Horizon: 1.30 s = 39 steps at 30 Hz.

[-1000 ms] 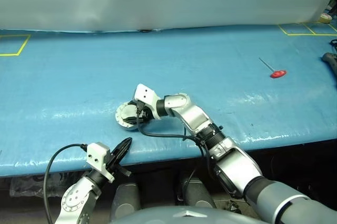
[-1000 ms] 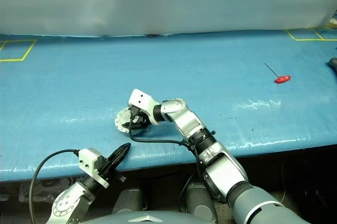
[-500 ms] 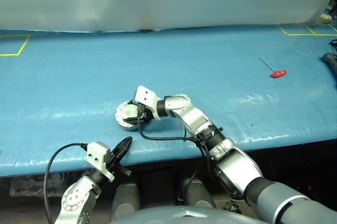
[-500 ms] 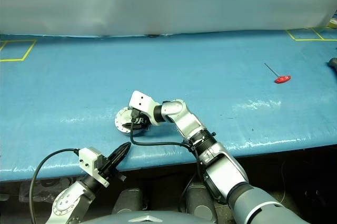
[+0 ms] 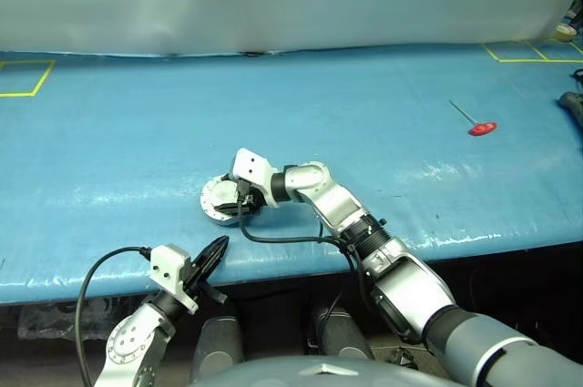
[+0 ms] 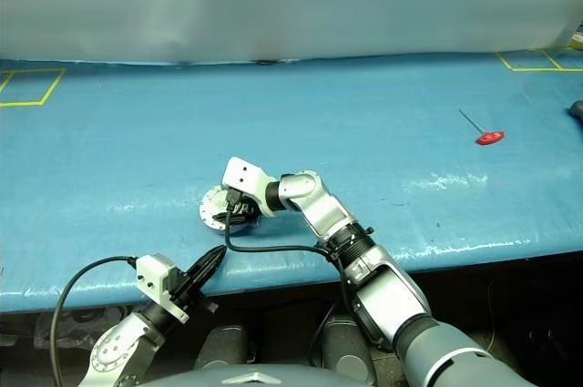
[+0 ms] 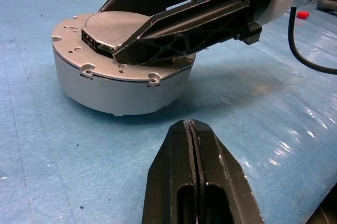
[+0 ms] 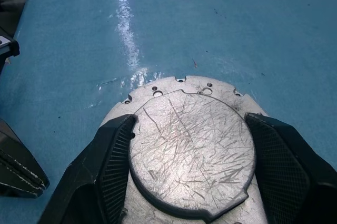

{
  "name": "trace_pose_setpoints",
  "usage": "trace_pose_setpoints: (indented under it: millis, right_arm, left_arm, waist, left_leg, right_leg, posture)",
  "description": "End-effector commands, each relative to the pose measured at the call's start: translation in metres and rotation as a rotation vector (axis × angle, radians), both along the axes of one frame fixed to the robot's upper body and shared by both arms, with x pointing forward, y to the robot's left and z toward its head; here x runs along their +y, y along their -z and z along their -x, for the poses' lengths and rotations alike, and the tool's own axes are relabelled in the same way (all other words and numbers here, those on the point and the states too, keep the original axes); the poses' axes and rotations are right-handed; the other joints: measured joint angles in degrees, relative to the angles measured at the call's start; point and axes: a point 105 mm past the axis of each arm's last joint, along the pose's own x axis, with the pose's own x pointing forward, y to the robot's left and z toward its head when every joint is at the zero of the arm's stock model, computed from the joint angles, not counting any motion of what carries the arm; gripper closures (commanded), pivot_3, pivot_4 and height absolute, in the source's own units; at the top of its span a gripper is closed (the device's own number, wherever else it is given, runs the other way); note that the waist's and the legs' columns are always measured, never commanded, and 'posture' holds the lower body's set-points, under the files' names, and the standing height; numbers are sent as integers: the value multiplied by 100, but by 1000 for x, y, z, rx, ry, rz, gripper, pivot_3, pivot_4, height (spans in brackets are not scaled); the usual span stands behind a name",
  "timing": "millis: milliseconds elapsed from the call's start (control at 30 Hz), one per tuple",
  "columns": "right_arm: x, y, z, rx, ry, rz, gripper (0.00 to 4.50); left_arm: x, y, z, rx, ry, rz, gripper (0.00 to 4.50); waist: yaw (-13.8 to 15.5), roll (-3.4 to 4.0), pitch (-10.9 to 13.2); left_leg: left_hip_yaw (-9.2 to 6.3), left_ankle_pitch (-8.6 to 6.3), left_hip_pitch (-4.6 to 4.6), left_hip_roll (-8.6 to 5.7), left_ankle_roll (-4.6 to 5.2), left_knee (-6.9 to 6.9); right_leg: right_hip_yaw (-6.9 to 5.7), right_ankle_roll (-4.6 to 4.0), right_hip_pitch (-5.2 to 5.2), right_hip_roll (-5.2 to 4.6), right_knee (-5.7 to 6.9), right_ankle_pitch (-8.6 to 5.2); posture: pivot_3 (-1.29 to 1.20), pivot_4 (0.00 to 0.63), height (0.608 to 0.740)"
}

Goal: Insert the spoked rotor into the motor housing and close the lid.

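Note:
The motor housing (image 7: 116, 92), a round silver-grey puck, sits on the blue table near its front edge, also seen from above (image 5: 215, 211). The lid (image 8: 192, 150) lies flat on top of it, plain scratched outer face up. My right gripper (image 8: 190, 124) reaches in from the right, its black fingers (image 8: 113, 161) pressed against either side of the lid's raised centre. Just before the table's front edge, my left gripper (image 7: 190, 125) is shut and empty, pointing at the housing from a short way off. The spoked rotor is hidden.
A red-handled tool (image 5: 481, 127) lies far to the right on the blue table (image 5: 364, 105). Yellow tape squares (image 5: 23, 77) mark the back corners. A dark object (image 5: 572, 103) sits at the right edge. A black cable (image 5: 282, 238) loops from my right wrist.

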Motion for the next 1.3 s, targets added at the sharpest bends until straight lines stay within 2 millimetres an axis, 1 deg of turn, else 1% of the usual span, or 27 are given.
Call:
trace_pose_setpoints:
  millis: [33, 200, 300, 367, 500, 533, 567, 633, 700, 767, 833, 900, 933, 967, 1100, 1233, 1300]
  right_arm:
    - [-2, 12, 2, -17, 1, 62, 1464]
    - [-2, 14, 2, -33, 2, 78, 1464]
    - [-2, 14, 2, -13, 8, 66, 1464]
    - [-1, 13, 2, 2, 17, 53, 1464]
    - [-2, 14, 1, 9, 26, 61, 1464]
    - [-2, 14, 1, 10, 27, 61, 1464]
    - [-3, 14, 1, 10, 28, 61, 1464]
    - [-3, 13, 0, 10, 30, 60, 1464]
    - [-3, 13, 0, 11, 33, 57, 1464]
    - [-2, 12, -1, 12, 35, 54, 1464]
    - [-2, 12, -1, 12, 35, 55, 1464]
    - [-1, 12, -1, 11, 35, 54, 1464]
    - [-1, 11, -1, 10, 35, 53, 1464]
    - [-1, 11, -2, 9, 35, 52, 1464]
    - [0, 10, -2, 7, 35, 49, 1464]
    - [-1, 9, -2, 5, 38, 47, 1464]
    - [-1, 9, -3, 4, 40, 46, 1464]
  left_arm:
    - [-1, -7, 0, -32, 8, 4, 4500]
    - [2, -9, -2, -44, -4, 8, 4500]
    - [6, -14, -5, -67, -10, 0, 4500]
    - [10, -21, -9, -93, -24, 0, 4500]
    - [25, -41, -24, -152, -76, -38, 4500]
    - [30, -48, -31, -164, -96, -44, 4500]
    - [38, -60, -39, -180, -123, -50, 4500]
    - [48, -75, -50, -197, -154, -60, 4500]
    - [54, -89, -58, -186, -150, -50, 4500]
    - [57, -98, -65, -145, -126, -22, 4500]
    - [58, -99, -69, -91, -104, -3, 4500]
    - [60, -87, -75, 63, -56, -32, 4500]
    - [58, -83, -76, 131, -6, -30, 4500]
    - [57, -81, -77, 174, 31, -20, 4500]
    - [58, -78, -83, 263, 85, 11, 4500]
    - [54, -81, -90, 280, 140, 20, 4500]
    - [53, -78, -92, 295, 159, 4, 4500]
  waist:
    - [0, 3, -2]
    - [-2, 8, -4]
    - [-1, 11, -6]
    - [-1, 11, -6]
    - [1, 11, -7]
    - [2, 11, -7]
    - [7, 11, -6]
    - [5, 8, -8]
    - [0, 9, -7]
    - [-1, 9, -5]
    - [-7, 11, -5]
    - [-6, 7, -4]
    - [-3, 8, -4]
    - [-4, 8, -3]
    - [-18, 11, -1]
    - [-8, 9, -1]
    - [-5, 8, -1]
  left_leg:
    - [0, 0, 0, 0, 0, 0]
    - [0, 0, 6, 0, 0, 0]
    - [0, 0, 12, 0, 0, 0]
    - [0, 0, 13, 0, 0, 0]
    - [-1, 0, 15, 1, 0, 0]
    - [-2, 0, 16, 0, 0, 0]
    - [-2, 0, 18, 0, 0, 0]
    - [-5, 2, 21, 0, 2, 0]
    - [-5, 2, 34, 0, 2, 0]
    - [-4, 1, 57, -2, 2, -5]
    - [-6, 1, 75, -2, 1, -13]
    - [-6, 1, 77, -3, 1, -15]
    - [-10, 1, 77, -2, 1, -15]
    - [-11, 1, 80, -2, 1, -16]
    - [-13, 1, 82, -2, 1, -18]
    - [-13, 1, 82, -2, 1, -31]
    - [-15, 2, 84, -2, 0, -36]
  right_leg:
    - [0, 0, 0, 0, 0, 0]
    - [0, 0, 2, 0, 1, 0]
    - [0, 0, 5, 0, 1, 0]
    - [0, 0, 7, 0, 1, 0]
    - [0, 0, 8, 1, 3, 0]
    - [0, 0, 9, 2, 3, 0]
    - [0, 0, 12, 2, 4, 0]
    - [-1, 0, 20, 4, 6, 0]
    - [1, 0, 32, 5, 6, 0]
    - [2, 0, 57, 3, 1, 0]
    - [0, 0, 75, 4, -11, -1]
    - [0, 0, 77, 3, -11, -1]
    - [-2, 0, 77, 5, -12, -1]
    - [-2, -1, 79, 6, -9, -1]
    - [-2, -3, 78, 9, -11, -2]
    - [-2, -7, 75, 10, -12, -4]
    - [-3, -11, 75, 12, -11, -6]
  posture:
    - [0, 150, 740]
    - [0, 150, 740]
    - [0, 150, 740]
    - [0, 150, 740]
    - [0, 150, 740]
    - [0, 150, 740]
    - [0, 150, 740]
    - [0, 150, 740]
    - [0, 150, 740]
    - [0, 150, 740]
    - [0, 150, 740]
    - [0, 150, 740]
    - [0, 150, 740]
    - [0, 150, 740]
    - [0, 150, 740]
    - [0, 150, 740]
    - [0, 150, 740]
